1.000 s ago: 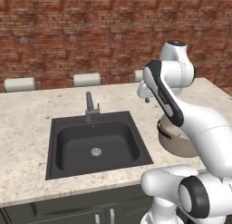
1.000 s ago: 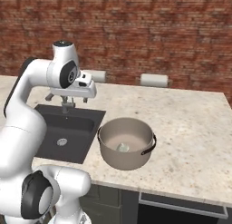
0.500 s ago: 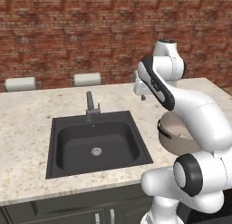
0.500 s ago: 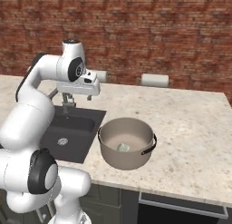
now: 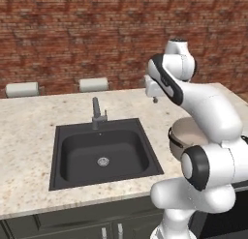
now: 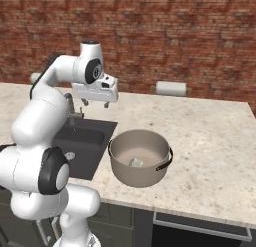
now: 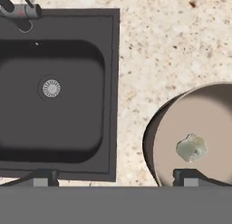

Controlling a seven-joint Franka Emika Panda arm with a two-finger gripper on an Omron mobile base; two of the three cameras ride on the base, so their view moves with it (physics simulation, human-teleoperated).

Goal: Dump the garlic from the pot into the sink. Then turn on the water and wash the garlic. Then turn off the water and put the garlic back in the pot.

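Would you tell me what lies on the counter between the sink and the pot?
Nothing does: in the hand view, a bare strip of speckled countertop separates the sink from the pot. The garlic sits inside the pot.

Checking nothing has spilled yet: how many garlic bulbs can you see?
1. The garlic lies on the bottom of the pot, which stands on the counter to the right of the sink. No others visible.
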